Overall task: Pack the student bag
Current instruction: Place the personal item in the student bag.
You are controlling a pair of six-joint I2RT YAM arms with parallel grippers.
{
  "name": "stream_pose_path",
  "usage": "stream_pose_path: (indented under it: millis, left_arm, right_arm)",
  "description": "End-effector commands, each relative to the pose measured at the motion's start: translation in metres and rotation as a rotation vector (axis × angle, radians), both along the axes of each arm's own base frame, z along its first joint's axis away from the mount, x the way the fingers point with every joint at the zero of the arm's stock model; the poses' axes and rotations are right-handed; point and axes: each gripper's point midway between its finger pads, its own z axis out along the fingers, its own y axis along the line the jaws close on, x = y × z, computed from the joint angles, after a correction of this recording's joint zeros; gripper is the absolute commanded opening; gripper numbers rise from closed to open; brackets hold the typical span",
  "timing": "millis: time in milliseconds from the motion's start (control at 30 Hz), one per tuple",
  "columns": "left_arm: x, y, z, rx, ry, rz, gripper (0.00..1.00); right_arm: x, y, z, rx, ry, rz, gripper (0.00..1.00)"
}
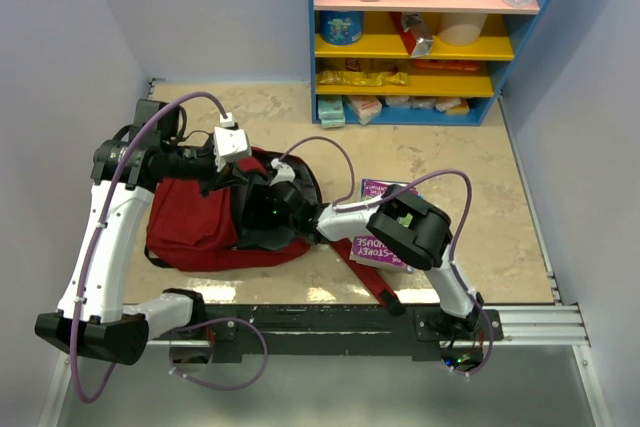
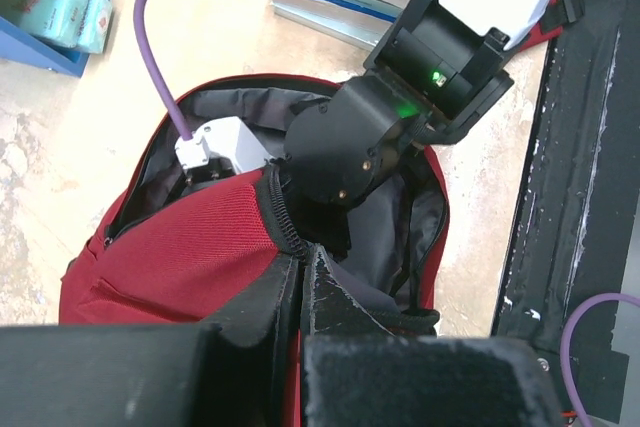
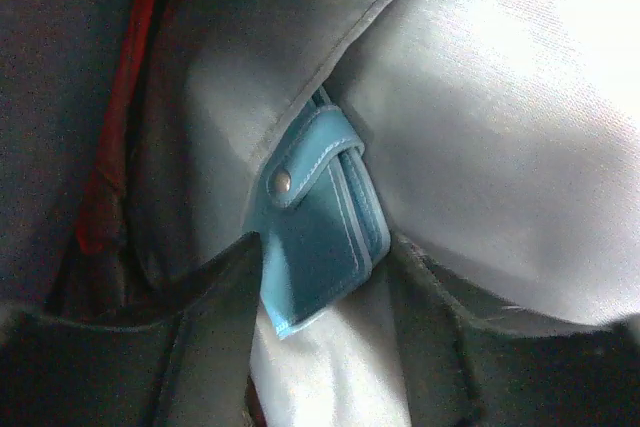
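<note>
While open, the student bag (image 1: 195, 222) encloses the right end effector (image 3: 320, 357).

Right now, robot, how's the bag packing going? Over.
Left tool shut on zipper rim of student bag, holding it open. Right tool inside bag, jaws straddling blue snap case, grip unclear. Books lie outside, beside bag.

The left arm (image 1: 100, 247) rises from its base at the near-left corner of the worktop (image 1: 470, 187), elbow out to the left, and its forearm bends right toward the middle. The left gripper (image 2: 301, 277) is pinched closed on the rim of the student bag (image 2: 190, 257). The right arm (image 1: 410, 232) reaches left from the near-right, its wrist sunk in the bag's mouth. The right gripper (image 3: 325, 287) has its fingers (image 3: 120, 367) apart.
</note>
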Motion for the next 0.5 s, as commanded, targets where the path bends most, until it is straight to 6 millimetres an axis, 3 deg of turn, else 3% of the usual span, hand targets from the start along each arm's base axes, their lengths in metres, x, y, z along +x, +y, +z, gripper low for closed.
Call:
stream_pose_path:
  millis: [0, 100, 267, 433, 467]
  left_arm:
    - [0.002, -0.012, 0.031, -0.074, -0.113, -0.065, 0.0]
    - [0.002, -0.012, 0.031, -0.077, -0.114, -0.069, 0.0]
    - [0.0, -0.012, 0.031, -0.077, -0.118, -0.071, 0.0]
    - [-0.003, -0.013, 0.025, -0.082, -0.105, -0.08, 0.0]
    - [-0.004, -0.013, 0.024, -0.085, -0.101, -0.081, 0.0]
  right_arm:
    - [0.013, -0.015, 0.038, 0.089, -0.039, -0.011, 0.6]
    - [0.015, -0.029, 0.043, 0.076, -0.055, -0.037, 0.64]
    - [0.024, -0.05, 0.087, 0.042, -0.155, -0.084, 0.66]
    - [0.019, -0.078, 0.112, 0.003, -0.205, -0.121, 0.5]
    - [0.021, -0.087, 0.128, 0.011, -0.234, -0.148, 0.47]
